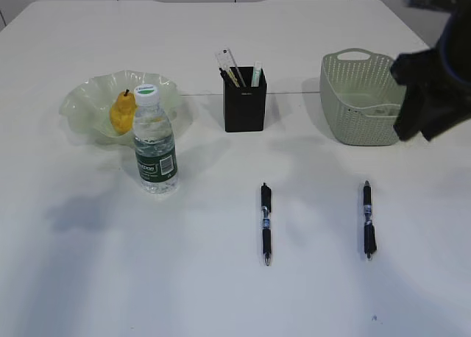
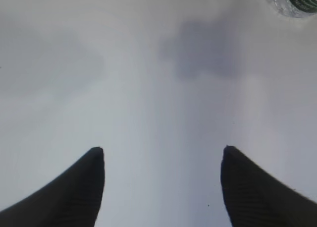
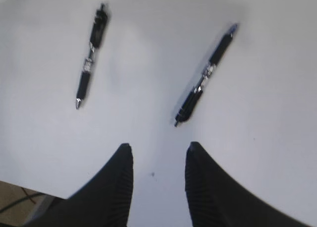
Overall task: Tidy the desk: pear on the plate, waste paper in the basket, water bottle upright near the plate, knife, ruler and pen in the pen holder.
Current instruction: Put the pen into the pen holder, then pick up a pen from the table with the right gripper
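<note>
Far left: pear in plate, water bottle upright just in front. Centre: pen holder w/ ruler inside; two pens flat on desk. Far right: basket. Left claw spread wide, empty; right claw partly spread, empty, near pens.

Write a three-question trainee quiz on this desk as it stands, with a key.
1. True or false: the pear lies on the plate.
2. How many pens lie flat on the table? A) one B) two C) three
3. Fill in: the water bottle stands ____ in front of the plate.

Key: 1 true. 2 B, the left pen and the right pen, both outside the pen holder. 3 upright.
</note>
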